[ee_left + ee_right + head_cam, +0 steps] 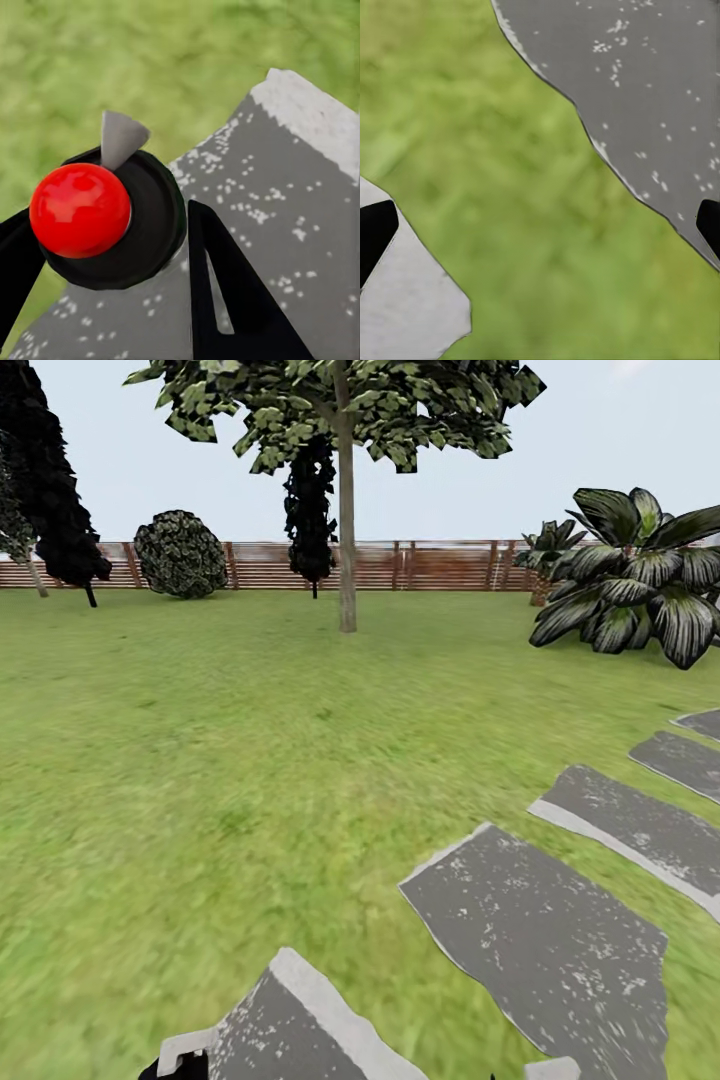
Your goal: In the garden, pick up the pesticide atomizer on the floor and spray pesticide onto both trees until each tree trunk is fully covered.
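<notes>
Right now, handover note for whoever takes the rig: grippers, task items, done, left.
Left gripper: shut on the pesticide atomizer, red knob and grey nozzle showing, held over a stone paver.
Right gripper: open, nothing between the fingers, over grass between pavers.
One tree stands ahead across the lawn; its trunk is bare, with no spray visible on it from here.
Done: atomizer picked up.
Left: drive to that tree, cover the trunk, then find and spray the second one.
</notes>
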